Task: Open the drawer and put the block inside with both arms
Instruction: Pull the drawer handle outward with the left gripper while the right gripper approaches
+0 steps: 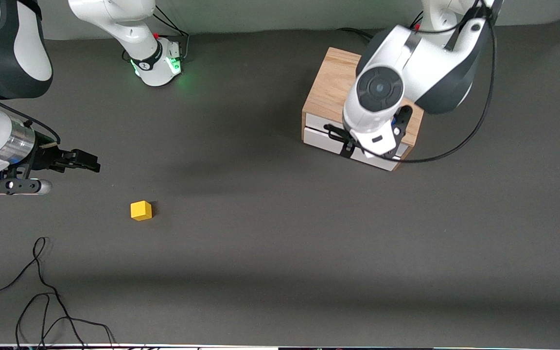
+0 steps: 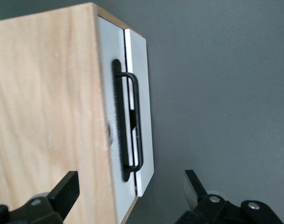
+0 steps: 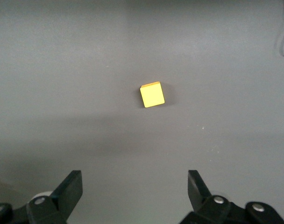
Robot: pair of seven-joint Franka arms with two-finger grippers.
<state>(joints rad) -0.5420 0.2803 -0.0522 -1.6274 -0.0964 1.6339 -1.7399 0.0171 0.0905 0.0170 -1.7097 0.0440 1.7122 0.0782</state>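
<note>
The left gripper [image 2: 130, 193], fingers wide, hangs over the closed drawer [image 2: 141, 107] front. The right gripper [image 3: 135, 193], also wide, hovers at ten o'clock from the block [image 1: 141, 210].

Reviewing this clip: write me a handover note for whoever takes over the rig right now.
Left hand: open, empty, over the cabinet's front edge, above the drawer handle, not yet gripping it.
Right hand: open, empty, above the table at the right arm's end, block in its view.
Block: on the table, untouched, nearer the front camera than the cabinet.
Done: approach only; drawer looks shut or barely ajar.
Left: pull drawer open, pick block, place inside.
</note>
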